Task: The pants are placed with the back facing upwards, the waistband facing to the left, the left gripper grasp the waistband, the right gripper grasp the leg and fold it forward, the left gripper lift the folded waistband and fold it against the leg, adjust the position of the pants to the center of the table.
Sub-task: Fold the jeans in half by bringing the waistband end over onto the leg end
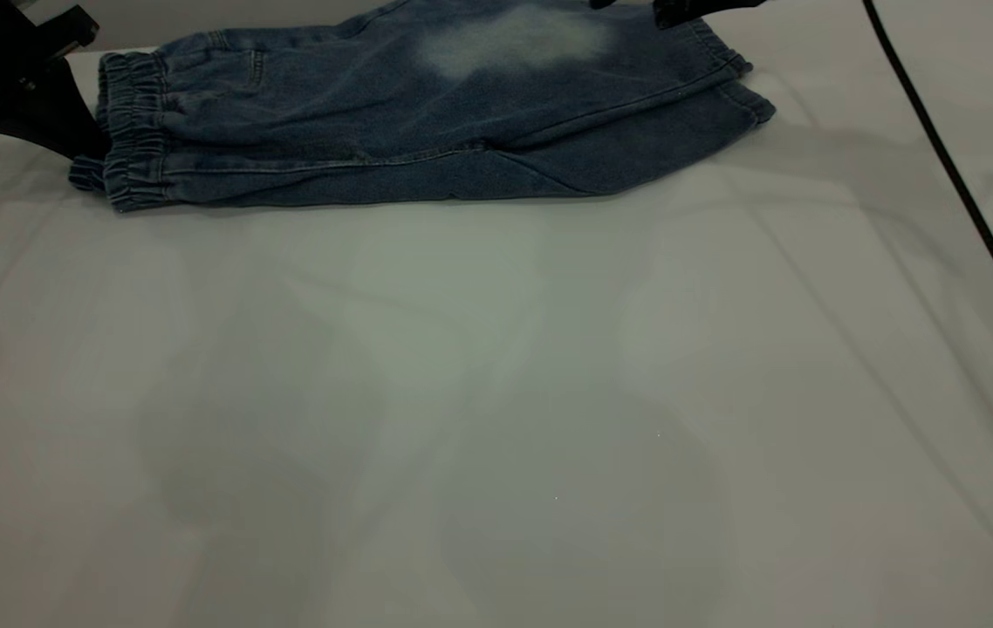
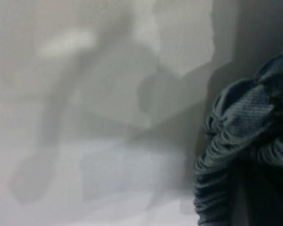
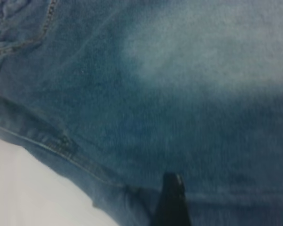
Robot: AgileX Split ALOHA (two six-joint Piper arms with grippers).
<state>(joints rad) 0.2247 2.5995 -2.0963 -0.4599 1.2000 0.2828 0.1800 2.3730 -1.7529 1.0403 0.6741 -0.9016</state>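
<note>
The folded pants [image 1: 409, 113] run lengthwise left to right, their waistband [image 1: 132, 131] touching the left gripper [image 1: 69, 131], the nearer arm, and whether its fingers are gripping cannot be told.

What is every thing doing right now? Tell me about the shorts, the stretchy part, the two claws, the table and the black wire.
pants: folded in half lengthwise, lying flat at the table's far edge.
waistband: gathered, pointing left.
leg: faded patch facing up.
left gripper: at the waistband.
right gripper: over the leg end, mostly out of view.
table: bare where it shows.
black cable: hanging in the air across the right side.
</note>
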